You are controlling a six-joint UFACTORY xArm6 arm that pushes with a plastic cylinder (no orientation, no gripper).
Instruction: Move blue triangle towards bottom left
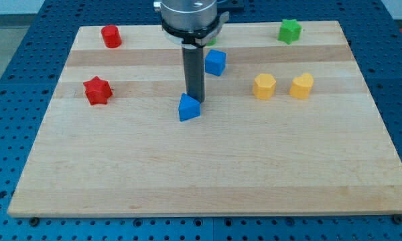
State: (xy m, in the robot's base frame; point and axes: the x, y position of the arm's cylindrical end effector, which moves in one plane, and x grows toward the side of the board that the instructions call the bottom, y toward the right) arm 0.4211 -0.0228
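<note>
The blue triangle (188,108) lies near the middle of the wooden board (201,174), a little left of centre. My tip (195,100) stands right at the triangle's upper right edge, touching or almost touching it. The dark rod rises straight up from there to the arm's head at the view's top.
A blue cube (215,62) sits just up and right of the rod. A red star (97,90) and a red block (110,36) lie at the left. Two yellow blocks (264,86) (301,86) lie at the right. A green star (289,31) is at the top right.
</note>
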